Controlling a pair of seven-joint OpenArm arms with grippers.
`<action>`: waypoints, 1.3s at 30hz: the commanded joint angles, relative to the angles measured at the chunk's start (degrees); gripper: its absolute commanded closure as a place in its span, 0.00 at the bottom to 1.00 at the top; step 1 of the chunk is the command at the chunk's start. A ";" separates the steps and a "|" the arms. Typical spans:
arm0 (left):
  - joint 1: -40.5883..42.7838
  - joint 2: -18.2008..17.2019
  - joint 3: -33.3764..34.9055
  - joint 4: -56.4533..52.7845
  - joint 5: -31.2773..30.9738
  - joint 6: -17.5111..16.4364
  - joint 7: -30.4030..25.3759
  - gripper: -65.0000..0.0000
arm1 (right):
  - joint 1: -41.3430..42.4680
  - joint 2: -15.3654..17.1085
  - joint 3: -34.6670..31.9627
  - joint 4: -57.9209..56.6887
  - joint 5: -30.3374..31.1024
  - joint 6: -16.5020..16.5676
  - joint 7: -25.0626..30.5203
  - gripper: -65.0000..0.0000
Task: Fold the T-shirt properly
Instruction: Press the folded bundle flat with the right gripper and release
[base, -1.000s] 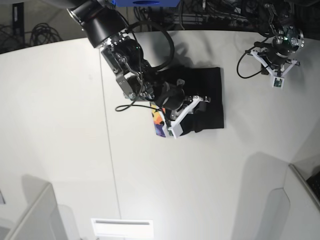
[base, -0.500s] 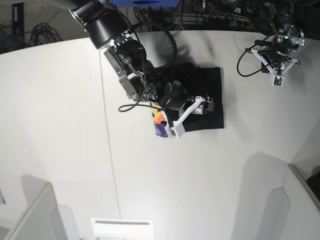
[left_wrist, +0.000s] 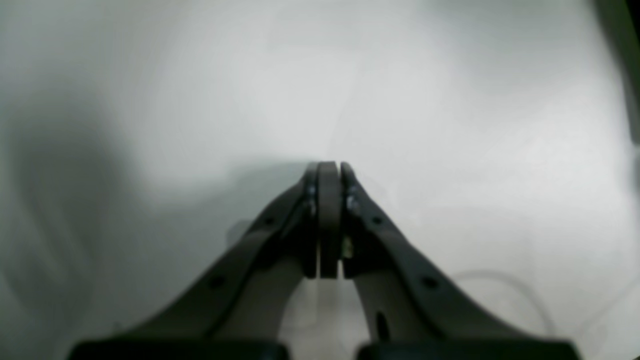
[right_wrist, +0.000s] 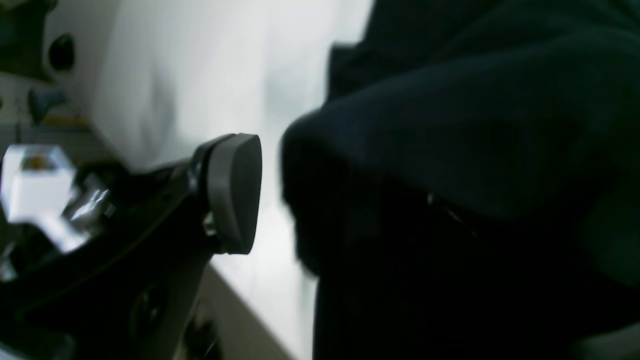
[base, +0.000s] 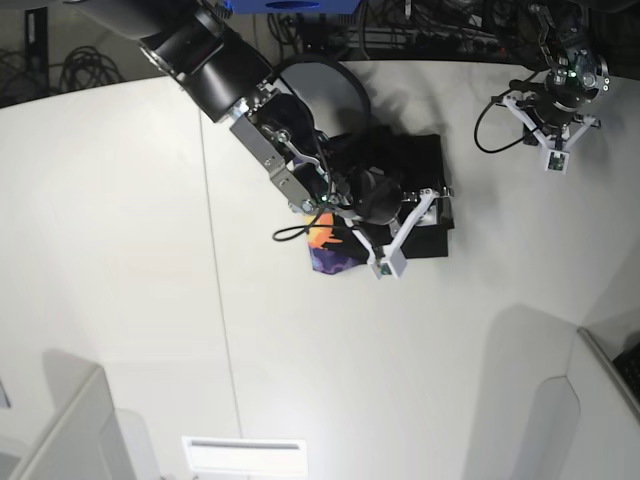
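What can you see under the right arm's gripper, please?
Under the right gripper lies the folded black T-shirt on the white table; a colourful printed corner sticks out. The arm covers the shirt's middle.

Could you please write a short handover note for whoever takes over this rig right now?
Left hand: shut, empty, hanging over bare table away from the work.
Right hand: open, one pad beside a raised fold of the T-shirt, not gripping it.
T-shirt: bunched into a compact black bundle mid-table; a corner of the colourful print sticks out at its edge.
Done: mostly folded.
Left: tuck in the print corner, flatten the bundle, then back the right arm away.
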 joint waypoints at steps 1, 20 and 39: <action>0.31 -0.65 -0.29 0.87 -0.21 -0.03 -0.88 1.00 | 2.06 -1.05 -0.95 0.33 0.71 0.46 0.88 0.43; 0.49 -0.65 -0.29 0.96 -0.21 -0.03 -0.88 1.00 | 12.35 -2.46 -8.07 -0.72 3.61 -2.09 4.22 0.43; 0.40 -0.65 -3.10 0.96 -0.30 -0.03 -0.88 1.00 | 5.93 8.79 -7.54 7.46 -6.59 -2.27 -2.72 1.00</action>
